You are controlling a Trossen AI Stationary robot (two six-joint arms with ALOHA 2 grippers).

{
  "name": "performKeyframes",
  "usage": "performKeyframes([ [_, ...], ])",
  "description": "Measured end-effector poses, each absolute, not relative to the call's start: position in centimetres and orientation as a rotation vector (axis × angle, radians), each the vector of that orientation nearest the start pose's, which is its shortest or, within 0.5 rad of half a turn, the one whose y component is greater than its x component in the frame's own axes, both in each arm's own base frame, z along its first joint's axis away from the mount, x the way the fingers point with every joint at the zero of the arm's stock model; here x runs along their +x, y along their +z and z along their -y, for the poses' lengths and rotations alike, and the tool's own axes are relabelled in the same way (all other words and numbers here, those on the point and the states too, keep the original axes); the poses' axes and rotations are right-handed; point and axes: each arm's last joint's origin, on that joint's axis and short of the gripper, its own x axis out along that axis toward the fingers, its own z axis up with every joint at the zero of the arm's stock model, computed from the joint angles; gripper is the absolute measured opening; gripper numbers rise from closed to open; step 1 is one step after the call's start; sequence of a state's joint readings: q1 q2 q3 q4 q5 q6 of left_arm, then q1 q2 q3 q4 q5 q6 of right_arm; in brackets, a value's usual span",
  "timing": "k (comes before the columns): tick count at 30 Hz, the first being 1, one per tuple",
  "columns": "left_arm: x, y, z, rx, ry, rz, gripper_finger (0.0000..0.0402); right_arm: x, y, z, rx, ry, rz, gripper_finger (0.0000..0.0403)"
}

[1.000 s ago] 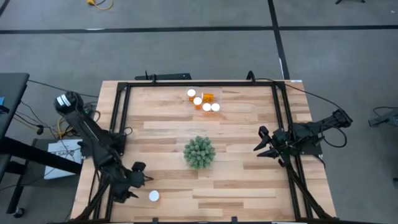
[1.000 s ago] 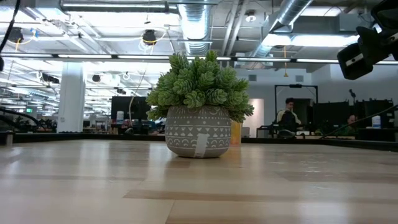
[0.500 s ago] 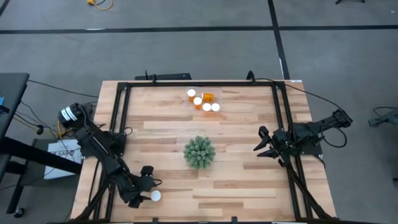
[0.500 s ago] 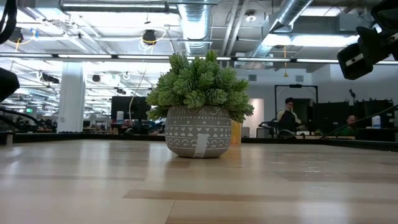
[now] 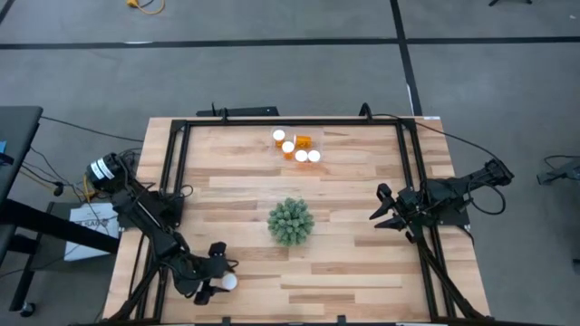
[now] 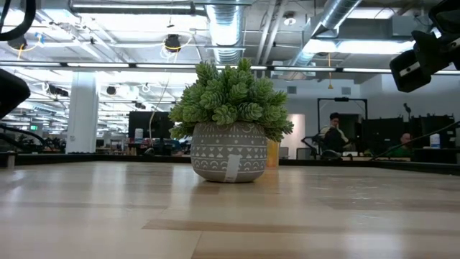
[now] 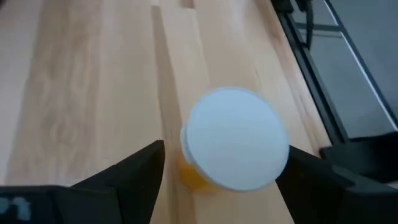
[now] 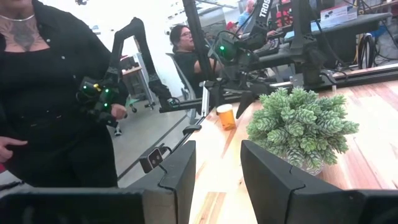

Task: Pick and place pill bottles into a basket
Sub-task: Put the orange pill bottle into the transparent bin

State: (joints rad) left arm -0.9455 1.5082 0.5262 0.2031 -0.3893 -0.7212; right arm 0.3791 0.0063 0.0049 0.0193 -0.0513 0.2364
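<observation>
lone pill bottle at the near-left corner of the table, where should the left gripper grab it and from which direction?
Grip the lone pill bottle on its orange body just under the wide white cap, coming in low from the left at a slant. It stands upright, cap up, with bare table around it, so opposite sides are free. The left gripper is open and already straddles it, one finger each side. The right gripper waits at the table's right edge.

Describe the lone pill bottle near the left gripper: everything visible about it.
The lone pill bottle stands upright on the wooden table, near its front left corner, far from the other bottles and the plant. Its round white cap faces up and hides most of the body; a sliver of orange translucent plastic shows below the cap in the left wrist view. The left gripper is open with one finger on each side of the bottle. Whether they touch it cannot be told.
</observation>
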Motion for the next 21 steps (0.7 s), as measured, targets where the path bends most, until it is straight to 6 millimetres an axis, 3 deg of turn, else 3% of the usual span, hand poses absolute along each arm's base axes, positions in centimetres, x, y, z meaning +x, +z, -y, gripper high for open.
performKeyframes([
  [10,16.5,13.1,19.6,-0.172,-0.165,-0.689,0.027,9.0,16.7,-3.8,0.236,0.431,-0.033,0.012],
  [21,18.1,13.3,18.3,-0.153,-0.066,-0.627,0.0189,9.0,16.7,-3.8,0.236,0.431,-0.033,0.012],
])
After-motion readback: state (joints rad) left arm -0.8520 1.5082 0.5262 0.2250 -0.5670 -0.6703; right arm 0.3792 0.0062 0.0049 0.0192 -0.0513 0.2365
